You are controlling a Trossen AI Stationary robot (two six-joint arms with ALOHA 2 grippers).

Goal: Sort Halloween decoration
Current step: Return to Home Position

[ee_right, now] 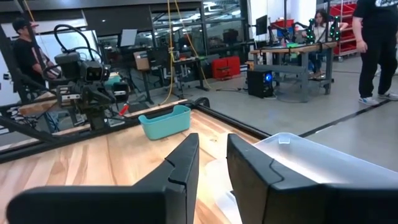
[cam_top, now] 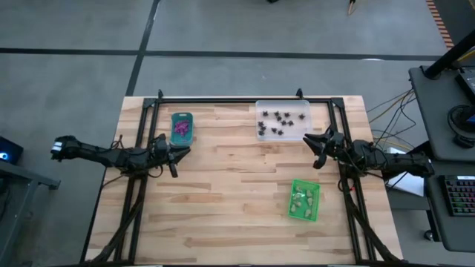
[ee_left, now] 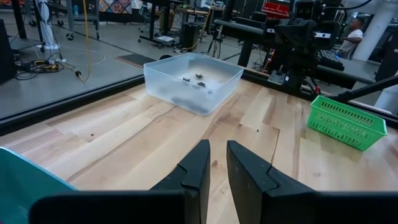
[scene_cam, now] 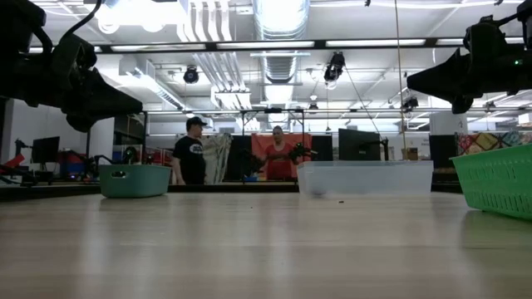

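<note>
Across the light wooden table (cam_top: 223, 185), seen from above, every loose piece lies in a container: purple plastic trinkets (cam_top: 181, 130) in the teal rectangular plastic tray (cam_top: 182, 115) by the far edge on the left arm's side, black plastic trinkets (cam_top: 280, 120) scattered in the clear rectangular plastic tray (cam_top: 299, 106) by the same edge on the right arm's side, and pale cream-green plastic trinkets (cam_top: 303, 197) in the bright green mesh basket (cam_top: 315, 213) nearer the front; all are too small for their shapes to be made out. From table height the walls of the teal tray and the basket hide what lies in them, the basket is cut off by the picture's edge, and the clear tray shows only a dim blur inside. The left wrist view catches a few black pieces through the clear tray's open top, only a cut-off corner of the teal tray, and the basket's mesh side with its contents unseen; the right wrist view has the clear tray's corner close by with no trinkets visible. Far behind the table stand two people (scene_cam: 191, 154). The left gripper (ee_left: 217, 146) hangs raised over bare boards just in front of the teal tray, fingers only a narrow slit apart, holding and touching nothing; the right gripper (ee_right: 212, 137) hangs raised beside the clear tray's near corner, fingers likewise barely parted and empty
</note>
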